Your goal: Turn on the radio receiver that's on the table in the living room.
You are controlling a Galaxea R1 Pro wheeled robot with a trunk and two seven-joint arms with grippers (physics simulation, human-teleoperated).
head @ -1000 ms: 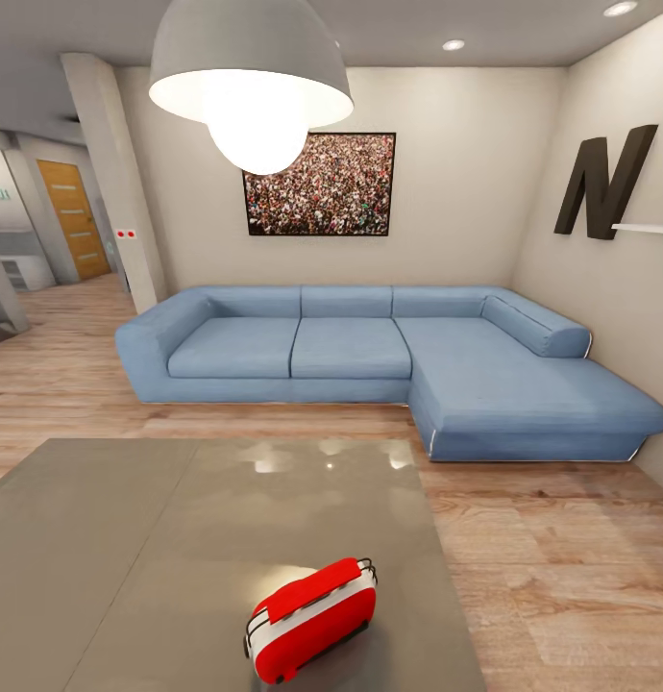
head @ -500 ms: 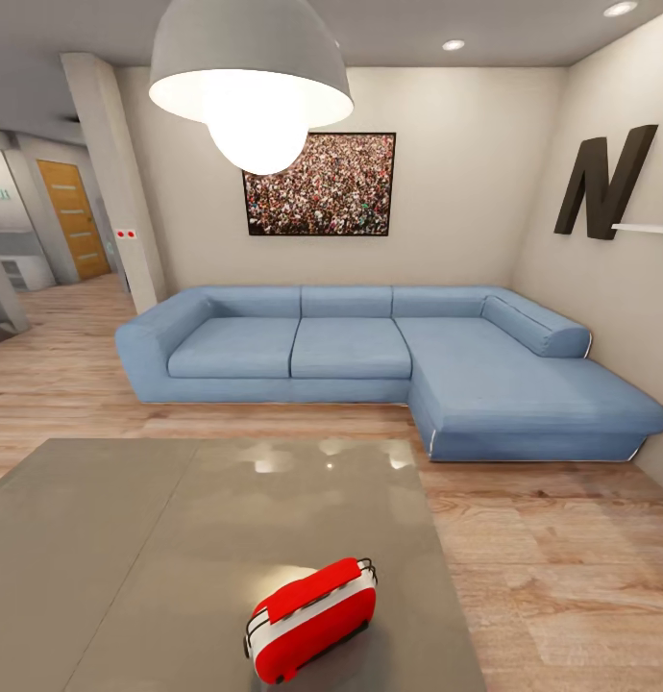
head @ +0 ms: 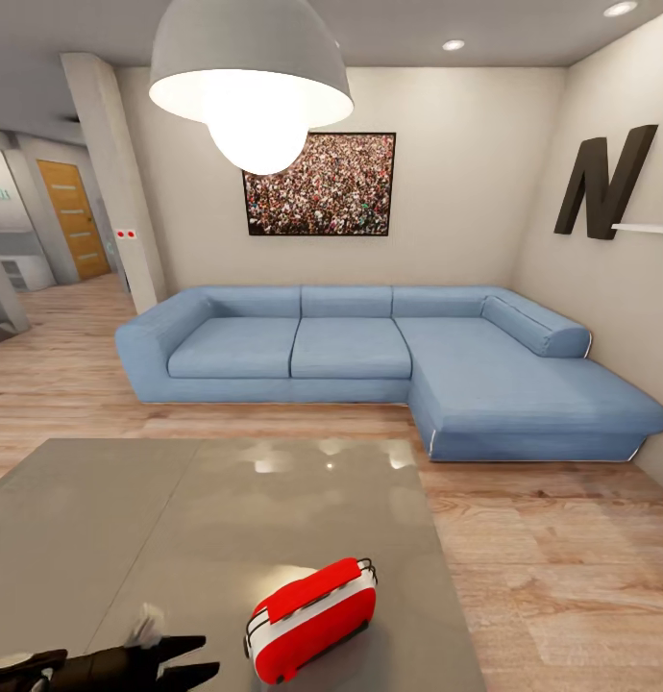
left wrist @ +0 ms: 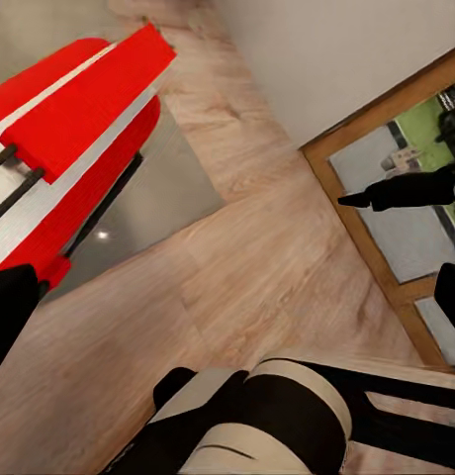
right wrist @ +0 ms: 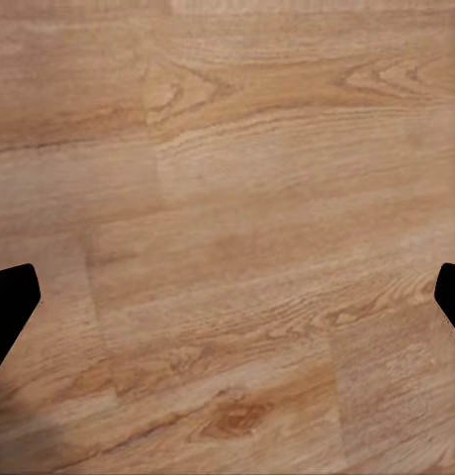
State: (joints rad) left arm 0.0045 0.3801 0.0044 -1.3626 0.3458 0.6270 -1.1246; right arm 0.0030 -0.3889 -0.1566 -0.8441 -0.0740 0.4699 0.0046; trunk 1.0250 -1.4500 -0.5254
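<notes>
While the radio receiver (head: 310, 620) sits on the table (head: 178, 519), my left gripper (head: 183, 658) hovers beside it, spread wide, empty. My right gripper (right wrist: 227, 297) gapes over wood floor (right wrist: 237, 198).

A bright, evenly lit rendered room. The main light is a glowing white dome lamp (head: 250, 91) at the upper left of the head view, with two small ceiling spotlights (head: 620, 9) at the upper right. The glossy table (head: 303, 509) in the lower half reflects pale glare patches. Soft shadow lies under the blue sofa (head: 389, 370). Straight lines stay straight out to the frame edges. The right wrist view shows the wood floor (right wrist: 227, 237) softly blurred, darker in its lower left corner.
</notes>
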